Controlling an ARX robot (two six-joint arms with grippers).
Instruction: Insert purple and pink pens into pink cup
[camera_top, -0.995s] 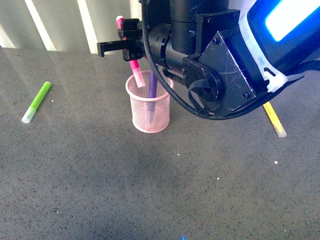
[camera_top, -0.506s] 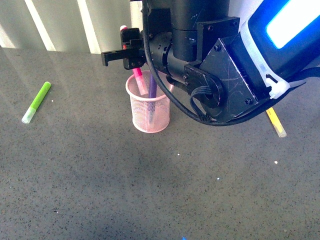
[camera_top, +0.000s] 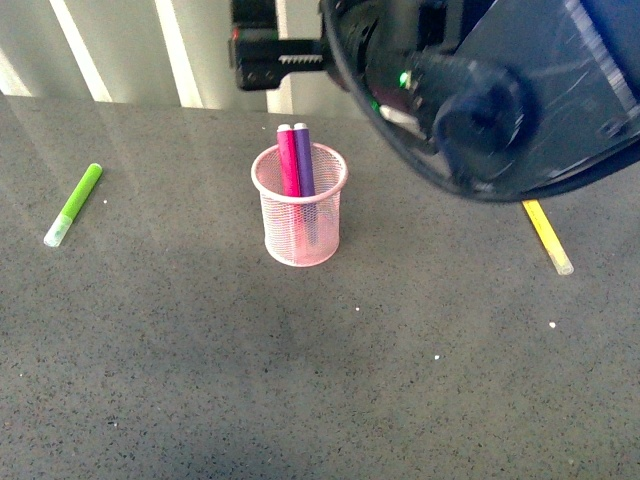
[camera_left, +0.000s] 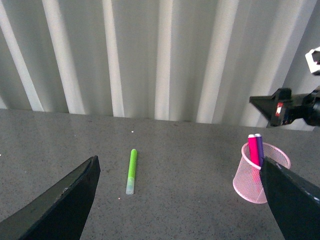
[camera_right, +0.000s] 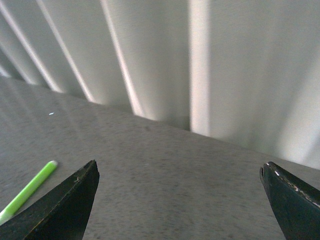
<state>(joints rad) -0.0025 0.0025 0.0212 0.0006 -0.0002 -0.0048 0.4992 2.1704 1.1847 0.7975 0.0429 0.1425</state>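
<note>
Both pens, pink pen and purple pen, stand side by side in the pink cup at mid-table. Right pincer and left pincer gape wide, holding nothing. Best withdrawal: lift clear without brushing the cup's rim.

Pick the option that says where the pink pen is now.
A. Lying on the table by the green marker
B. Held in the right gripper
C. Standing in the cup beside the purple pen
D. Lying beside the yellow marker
C: the pink pen stands in the cup right beside the purple pen; the right gripper holds nothing.
</note>
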